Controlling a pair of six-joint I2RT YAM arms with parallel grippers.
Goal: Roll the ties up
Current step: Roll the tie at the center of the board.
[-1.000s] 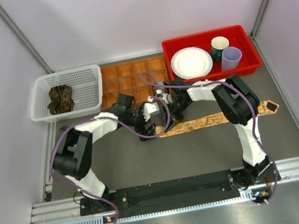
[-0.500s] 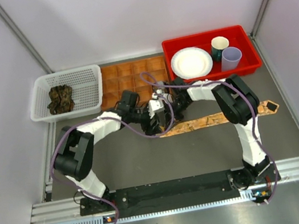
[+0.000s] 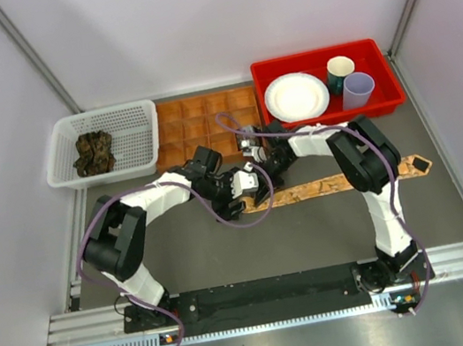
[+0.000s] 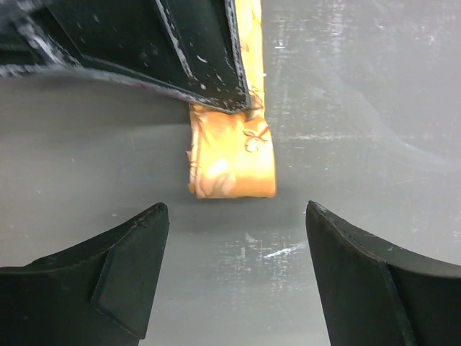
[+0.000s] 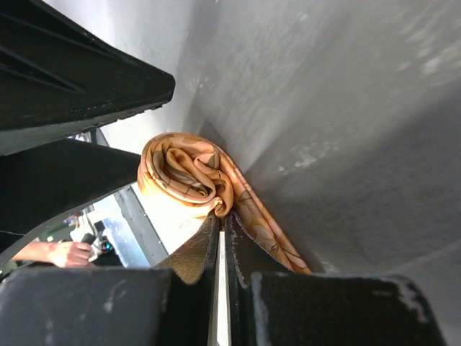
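a: how should the roll step proceed?
b: the right gripper point(image 5: 220, 215) is pressed together, pinching the tan-orange speckled fabric necktie point(image 5: 184, 173) at its coiled end. centre the spread left gripper point(image 4: 234, 234) over the coil before closing, to avoid skewing the layers.
a: tie condition?
b: a small tight coil near the middle of the grey table point(image 3: 226, 245). the remainder lies flat, running right.

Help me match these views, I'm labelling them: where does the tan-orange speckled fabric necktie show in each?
Top external: tan-orange speckled fabric necktie stretched flat, right of centre.
Left wrist: its rolled end, upper centre.
Right wrist: its roll, centre left.
Shared landmark: the grey tabletop under it.
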